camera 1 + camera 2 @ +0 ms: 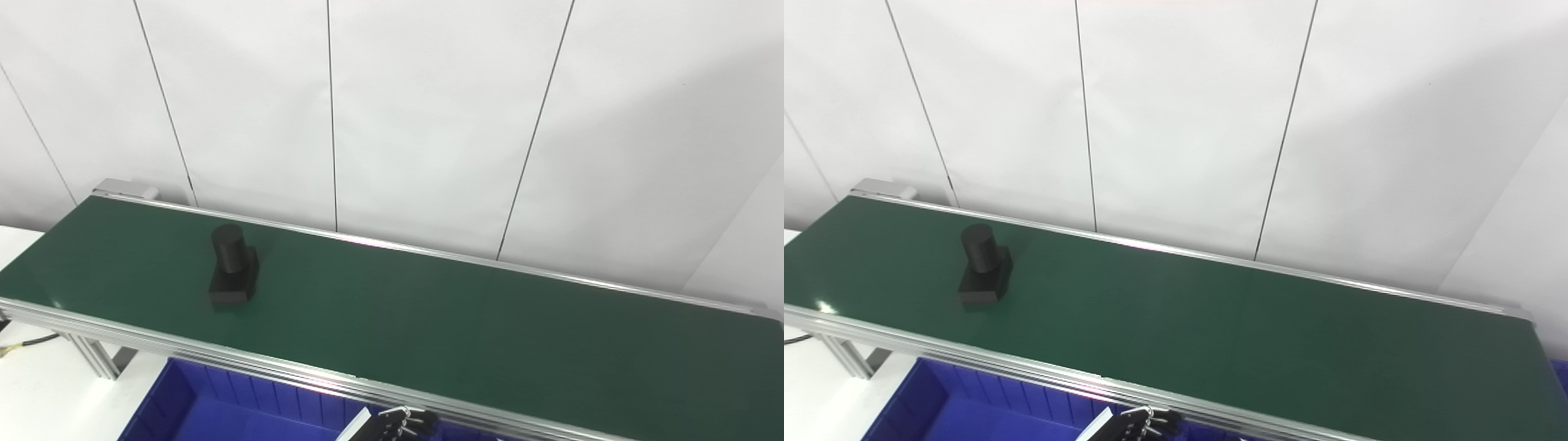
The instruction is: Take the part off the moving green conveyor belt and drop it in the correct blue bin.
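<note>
A black part (233,266), a short cylinder standing on a square block, sits on the left portion of the green conveyor belt (465,318); it also shows in the right eye view (985,267). A blue bin (208,404) stands below the belt's near rail at the lower left. The back and dark fingers of my left hand (401,422) show at the bottom edge, below the near rail and over the bin's right part, far from the part. Whether its fingers are apart or closed is hidden. My right hand is out of view.
Aluminium rails (184,346) edge the belt. A white panelled wall (429,122) rises right behind it. A white table surface and a cable (27,343) lie at the lower left. A sliver of blue (1559,369) shows at the right end of the belt.
</note>
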`<state>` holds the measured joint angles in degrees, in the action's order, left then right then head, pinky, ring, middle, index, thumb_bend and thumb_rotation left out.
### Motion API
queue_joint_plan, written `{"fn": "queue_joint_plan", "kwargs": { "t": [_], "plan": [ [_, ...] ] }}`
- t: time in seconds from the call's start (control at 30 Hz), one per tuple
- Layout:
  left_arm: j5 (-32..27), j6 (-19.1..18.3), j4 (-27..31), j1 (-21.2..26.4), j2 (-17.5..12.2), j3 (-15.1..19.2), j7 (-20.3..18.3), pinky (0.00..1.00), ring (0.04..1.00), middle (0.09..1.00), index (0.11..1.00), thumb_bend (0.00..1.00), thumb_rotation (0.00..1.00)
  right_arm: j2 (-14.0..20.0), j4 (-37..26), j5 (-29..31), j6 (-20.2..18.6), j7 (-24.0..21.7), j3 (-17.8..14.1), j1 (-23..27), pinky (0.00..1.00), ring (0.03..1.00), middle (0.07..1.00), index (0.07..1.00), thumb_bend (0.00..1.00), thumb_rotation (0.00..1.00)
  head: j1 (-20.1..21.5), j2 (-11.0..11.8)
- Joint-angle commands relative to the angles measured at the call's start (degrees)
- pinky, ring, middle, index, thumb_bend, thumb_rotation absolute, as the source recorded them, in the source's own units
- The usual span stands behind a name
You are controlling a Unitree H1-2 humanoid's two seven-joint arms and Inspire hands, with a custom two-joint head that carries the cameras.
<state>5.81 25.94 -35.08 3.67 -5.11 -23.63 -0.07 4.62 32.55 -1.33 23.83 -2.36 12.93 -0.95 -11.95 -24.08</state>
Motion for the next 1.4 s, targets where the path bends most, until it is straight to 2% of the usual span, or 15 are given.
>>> {"fn": "queue_joint_plan", "kwargs": {
  "t": [0.0, 0.1, 0.27, 0.4, 0.53, 0.6, 0.63, 0.77, 0.93, 1.07, 1.23, 1.37],
  "plan": [
    [0.51, 0.98, 0.22, 1.29, 0.42, -0.87, 0.04, 0.69, 0.720, 0.732, 0.778, 1.00, 0.17, -0.23, -2.15, 0.45, 3.10, -1.14, -0.42, 0.39, 0.56, 0.672, 0.783, 0.730, 0.92, 0.22, 0.08, -0.19],
    [-0.13, 0.99, 0.33, 1.22, 0.51, -0.88, -0.38, 0.71, 0.730, 0.738, 0.781, 1.00, 0.17, -0.64, -4.23, 1.70, 3.10, -3.04, -1.24, -0.21, 0.56, 0.660, 0.775, 0.726, 0.92, 0.20, 0.09, -0.33],
    [0.22, 0.98, -0.01, 1.40, 0.57, -1.24, 0.01, 0.71, 0.737, 0.749, 0.790, 1.00, 0.19, -2.62, -14.25, 6.84, 3.09, -10.12, -3.80, -2.21, 0.57, 0.654, 0.760, 0.737, 0.91, 0.21, 0.34, -0.35],
    [-0.25, 0.99, -0.23, 1.54, 0.86, -1.27, -0.28, 0.72, 0.749, 0.758, 0.793, 1.00, 0.18, -3.10, -23.95, 11.56, 3.08, -15.39, -3.42, -3.37, 0.53, 0.635, 0.735, 0.724, 0.95, 0.23, 0.21, -0.29],
    [-0.06, 0.99, -0.88, 1.90, 1.08, -1.36, -0.04, 0.73, 0.762, 0.767, 0.801, 1.00, 0.20, -2.62, -32.95, 15.37, 2.23, -16.86, -2.08, -4.11, 0.51, 0.615, 0.717, 0.712, 0.98, 0.20, 0.17, 0.04],
    [0.19, 0.99, -1.06, 2.05, 1.11, -1.46, 0.25, 0.72, 0.757, 0.767, 0.803, 1.00, 0.21, -2.49, -35.36, 16.09, 1.36, -16.94, -1.86, -4.06, 0.51, 0.609, 0.709, 0.714, 0.99, 0.21, 0.16, 0.16],
    [0.14, 0.99, -1.11, 2.08, 1.13, -1.43, 0.17, 0.72, 0.751, 0.762, 0.804, 1.00, 0.21, -2.39, -36.92, 16.80, 0.61, -17.02, -1.64, -3.93, 0.50, 0.602, 0.702, 0.710, 1.00, 0.25, 0.16, 0.16],
    [-0.15, 0.99, -1.45, 2.24, 1.33, -1.32, 0.00, 0.73, 0.751, 0.761, 0.805, 1.00, 0.20, -2.40, -41.73, 18.87, -2.09, -16.70, -1.09, -2.70, 0.49, 0.596, 0.699, 0.708, 1.00, 0.24, 0.07, 0.44],
    [-0.46, 0.99, -2.63, 2.77, 1.82, -1.22, -0.01, 0.73, 0.753, 0.764, 0.801, 1.00, 0.20, -3.78, -39.20, 16.05, -1.11, -15.37, -1.75, 1.45, 0.46, 0.580, 0.696, 0.703, 1.00, 0.26, -0.38, 1.05],
    [-0.80, 0.99, -3.15, 3.03, 2.14, -0.86, -0.23, 0.74, 0.758, 0.761, 0.800, 1.00, 0.19, -4.59, -35.73, 11.79, -0.28, -14.09, -2.18, 4.79, 0.47, 0.602, 0.724, 0.718, 1.00, 0.29, -0.39, 0.90],
    [0.69, 0.99, -3.10, 3.19, 1.97, -1.24, 1.16, 0.73, 0.757, 0.765, 0.800, 1.00, 0.21, -5.76, -31.09, 10.41, -0.15, -13.82, -2.11, 9.08, 0.50, 0.636, 0.750, 0.727, 0.99, 0.25, -0.25, 0.75],
    [-0.45, 0.99, -2.99, 3.11, 2.01, -1.11, 0.50, 0.73, 0.763, 0.767, 0.801, 1.00, 0.20, -6.69, -27.50, 8.23, -0.13, -12.90, -2.52, 12.48, 0.54, 0.669, 0.769, 0.743, 0.95, 0.24, -0.25, 0.61]
  ]
}}
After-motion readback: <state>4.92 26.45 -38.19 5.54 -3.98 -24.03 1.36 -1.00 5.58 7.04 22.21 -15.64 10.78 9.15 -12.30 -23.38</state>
